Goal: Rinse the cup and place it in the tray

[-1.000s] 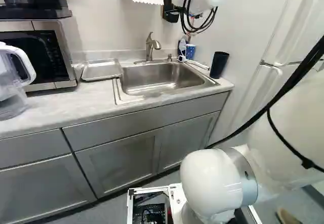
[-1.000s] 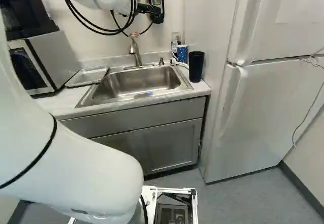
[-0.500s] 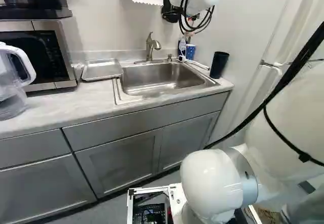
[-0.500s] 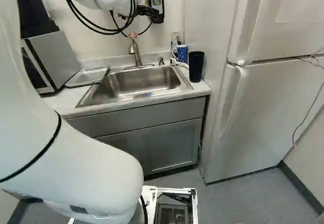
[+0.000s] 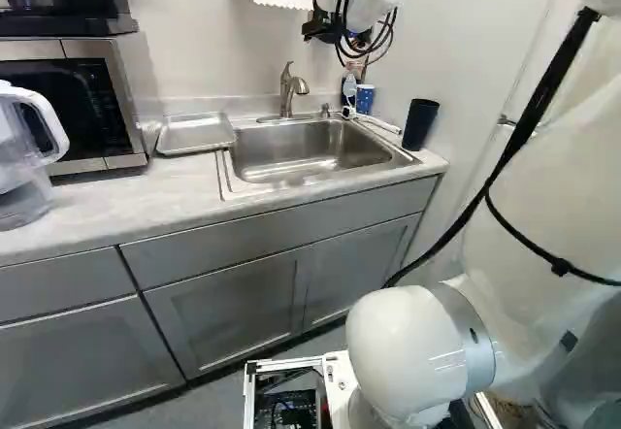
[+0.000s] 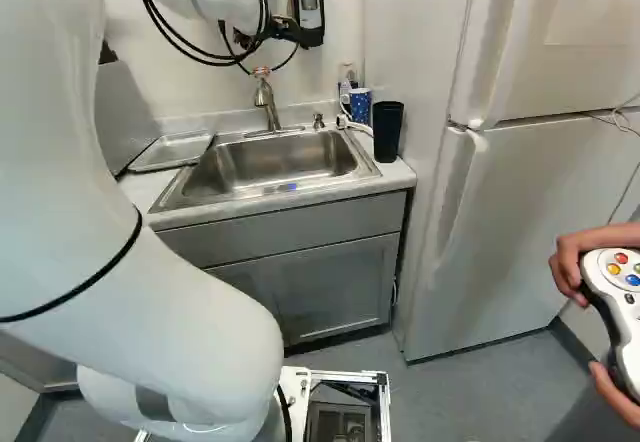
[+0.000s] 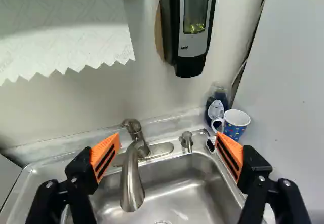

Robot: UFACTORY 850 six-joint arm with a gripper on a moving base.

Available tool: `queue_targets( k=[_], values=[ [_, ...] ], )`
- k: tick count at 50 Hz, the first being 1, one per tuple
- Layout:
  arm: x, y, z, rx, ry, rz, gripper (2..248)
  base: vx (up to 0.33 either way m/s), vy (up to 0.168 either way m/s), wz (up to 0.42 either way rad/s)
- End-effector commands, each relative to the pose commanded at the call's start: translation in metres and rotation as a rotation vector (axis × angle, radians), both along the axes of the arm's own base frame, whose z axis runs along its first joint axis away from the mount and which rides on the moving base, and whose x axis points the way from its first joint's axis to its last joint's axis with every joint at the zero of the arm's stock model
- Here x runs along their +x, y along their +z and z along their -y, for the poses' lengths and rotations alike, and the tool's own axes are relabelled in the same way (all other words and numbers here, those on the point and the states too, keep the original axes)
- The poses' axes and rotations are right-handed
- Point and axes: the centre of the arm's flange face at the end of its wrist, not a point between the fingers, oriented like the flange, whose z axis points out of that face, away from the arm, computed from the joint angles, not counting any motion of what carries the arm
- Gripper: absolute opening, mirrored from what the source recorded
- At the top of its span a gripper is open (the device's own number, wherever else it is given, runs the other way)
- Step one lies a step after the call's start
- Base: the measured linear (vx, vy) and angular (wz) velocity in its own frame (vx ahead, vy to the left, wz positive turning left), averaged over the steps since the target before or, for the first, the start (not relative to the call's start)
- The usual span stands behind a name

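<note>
you have the gripper (image 5: 316, 27) up high on the far side, above the sink (image 6: 270, 167), with its jaws wide open and nothing between the pads (image 7: 105, 155) touching them. in the wrist view, the faucet (image 7: 132, 176) and the small soap pump (image 7: 187, 141) show between the two fingers, lower down and apart from them.

there are two candidates for your cup, and you can't tell from here which one is meant. the blue patterned cup (image 7: 236, 128) stands upright at the far right corner of the sink, just beside a bottle of blue liquid (image 7: 216, 105). the dark tumbler (image 6: 387, 130) stands upright on the counter (image 5: 116, 196), to the right of the sink and nearer you than the patterned cup.

your metal tray (image 5: 194, 133) lies flat on the counter to the left of the sink, with the microwave (image 5: 78, 99) farther left. a wall dispenser (image 7: 192, 31) hangs above the counter at the far side, near a sheet of paper towel (image 7: 61, 26).

at the right of the right base view, near you, a person's hands (image 6: 583, 252) hold a game controller (image 6: 618, 307).
</note>
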Motion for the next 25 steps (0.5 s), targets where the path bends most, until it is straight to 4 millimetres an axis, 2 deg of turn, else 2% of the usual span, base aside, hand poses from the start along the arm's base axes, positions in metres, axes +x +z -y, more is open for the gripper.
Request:
queue_targets(
  k=[14, 25],
  values=[
    [0.026, -0.008, -0.008, -0.001, 0.015, -0.041, 247, 0.000, 0.000, 0.000],
    [0.036, -0.020, -0.012, -0.003, 0.020, -0.063, 247, 0.000, 0.000, 0.000]
  ],
)
